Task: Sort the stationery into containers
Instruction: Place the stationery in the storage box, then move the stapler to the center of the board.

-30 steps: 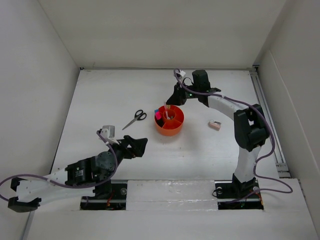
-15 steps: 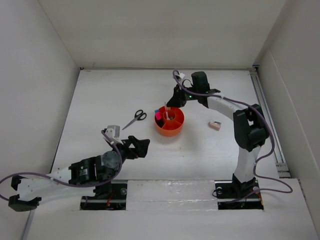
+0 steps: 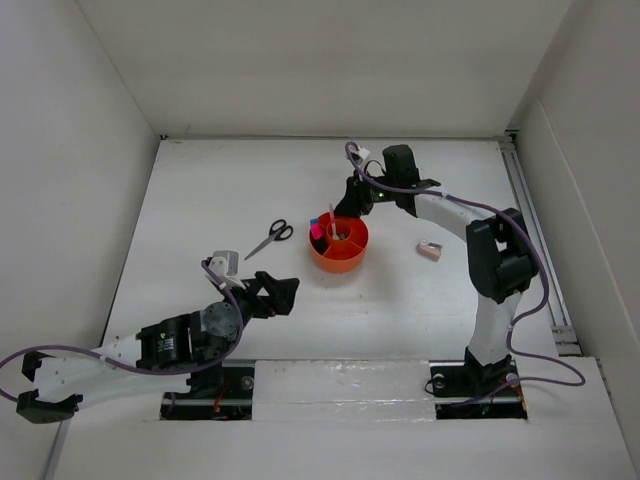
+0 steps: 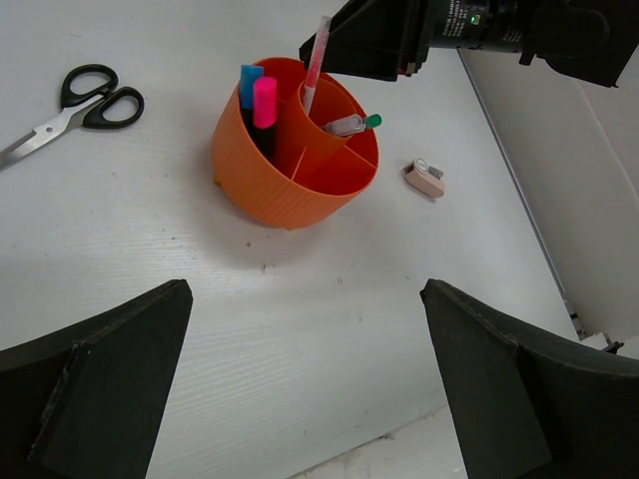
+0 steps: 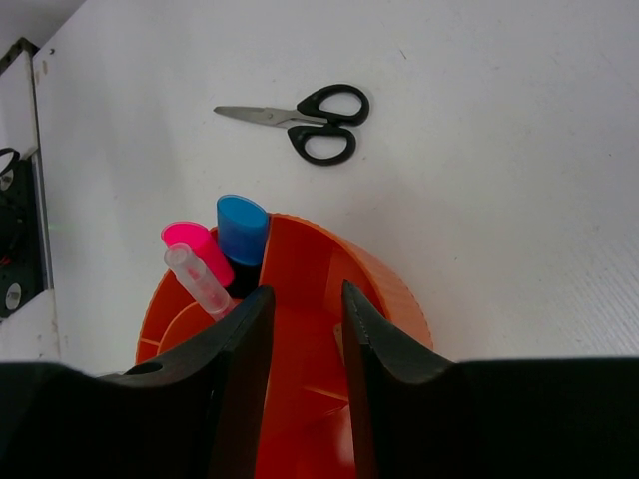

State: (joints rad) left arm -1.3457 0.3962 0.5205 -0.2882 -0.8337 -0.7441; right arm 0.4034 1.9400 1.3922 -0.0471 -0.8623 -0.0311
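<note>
Organizer: the orange plastic organizer (image 4: 268, 188) was a low round tub with a finely ribbed wall and smooth dividers around a central cup. It stood directly under the right gripper (image 5: 303, 319).
Right gripper: its black fingers were a narrow gap apart and held nothing. Only the organizer's divider showed between them.
Pink pen: the slim, translucent pink pen (image 4: 317, 52) stood upright in the organizer, just beside one finger and outside the gap.
Highlighters: the blue-capped highlighter (image 5: 243, 228) and the pink-capped highlighter (image 5: 188, 238) have black barrels and glossy rounded caps. They stood side by side in one compartment, just ahead of the right gripper's fingertips.
Green-tipped pen: the green-tipped pen (image 4: 351, 124) leaned in a compartment below the right gripper.
Scissors: the scissors (image 3: 270, 238) have steel blades and black loop handles. They lay flat on the desk (image 3: 200, 190), well ahead of the left gripper and off to its left.
Sharpener: the small, blocky, pinkish sharpener (image 3: 429, 250) lay on the desk, apart from both grippers.
Left gripper: the left gripper (image 4: 305, 299) was spread wide and empty, near the organizer and facing it.
Change: over the last second the left gripper had edged toward the organizer. The organizer, scissors and sharpener lay where they had been.
In the way: nothing covered the pink pen's top in the left wrist view.
</note>
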